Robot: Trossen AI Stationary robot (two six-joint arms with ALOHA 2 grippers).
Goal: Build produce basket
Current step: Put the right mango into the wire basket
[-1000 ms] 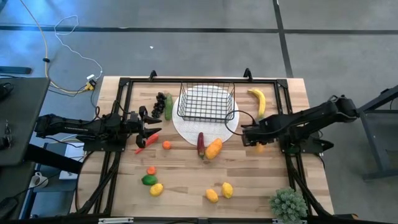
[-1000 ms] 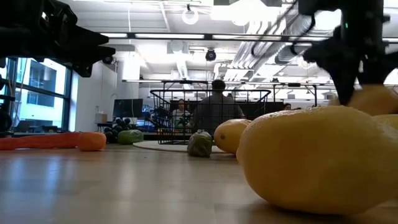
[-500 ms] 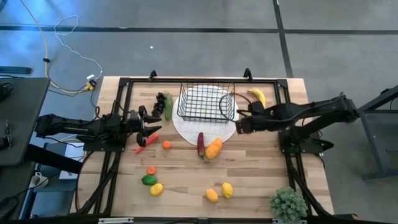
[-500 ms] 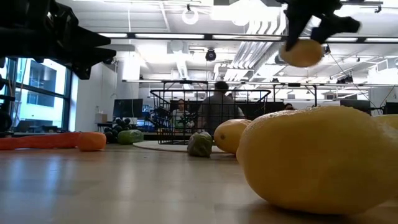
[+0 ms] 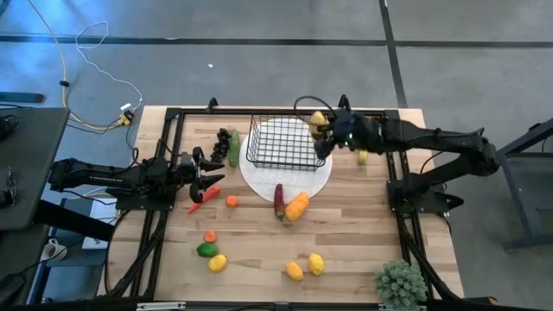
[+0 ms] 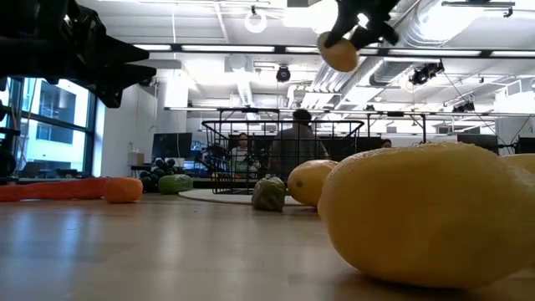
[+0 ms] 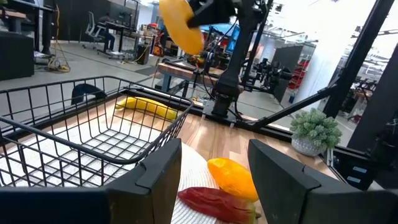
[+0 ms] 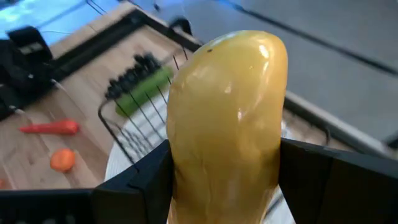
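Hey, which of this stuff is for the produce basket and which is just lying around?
For the job:
basket
lemon held by right gripper
banana
grapes
loose fruit and vegetables on the table

Just there:
white disc
plant
cable on the floor

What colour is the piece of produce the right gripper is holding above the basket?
Yellow. The right gripper holds a smooth yellow fruit, clearest in the right wrist view.

overhead looks straight down, low camera sits level on the table; both share the basket [image 5: 286, 144], perhaps.
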